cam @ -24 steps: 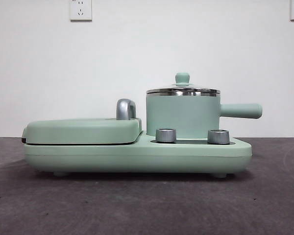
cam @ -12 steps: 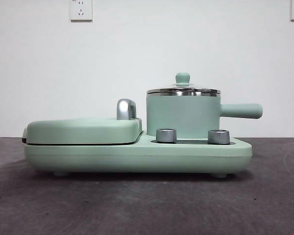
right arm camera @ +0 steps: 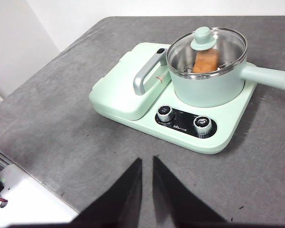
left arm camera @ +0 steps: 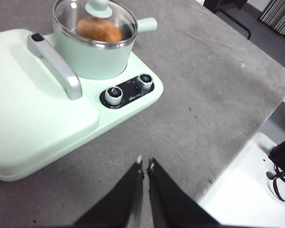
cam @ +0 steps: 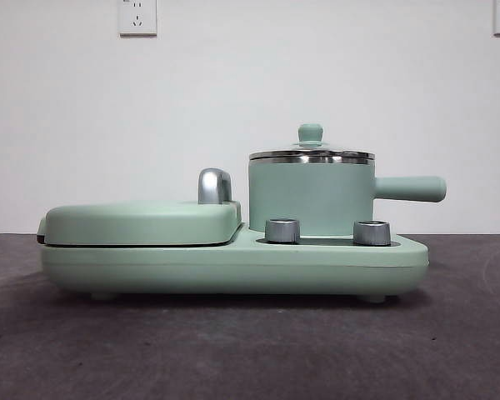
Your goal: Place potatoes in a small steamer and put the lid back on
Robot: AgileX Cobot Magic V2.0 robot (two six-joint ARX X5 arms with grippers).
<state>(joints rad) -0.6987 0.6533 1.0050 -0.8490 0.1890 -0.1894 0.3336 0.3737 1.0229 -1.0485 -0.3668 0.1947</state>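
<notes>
1. The potato [left arm camera: 99,29] lies inside the small steamer [cam: 311,198], seen through the glass as an orange-brown lump on the pot's floor; it is also visible in the right wrist view [right arm camera: 205,61].
2. The lid [right arm camera: 206,46] sits level on the steamer's steel rim, knob upward; in the front view its rim [cam: 312,155] meets the pot all round with no visible gap.
3. The steamer stands on the mint-green cooker base [cam: 233,265], beside the closed griddle cover [cam: 142,222], with two control knobs [right arm camera: 184,119] in front of it.
4. Judged from this layout, both parts of the task appear complete; what remains is to keep the arms clear. Done well, this means staying high and well back so that nothing brushes the side handle [cam: 410,188] or nudges the lid off its seat.
5. Left gripper [left arm camera: 144,165]: jaws nearly pressed together, only a thin slit between the tips, holding nothing, above bare table [left arm camera: 204,95] and well apart from the cooker.
6. Right gripper [right arm camera: 146,161]: jaws likewise close together with a narrow gap, empty, touching nothing.
</notes>
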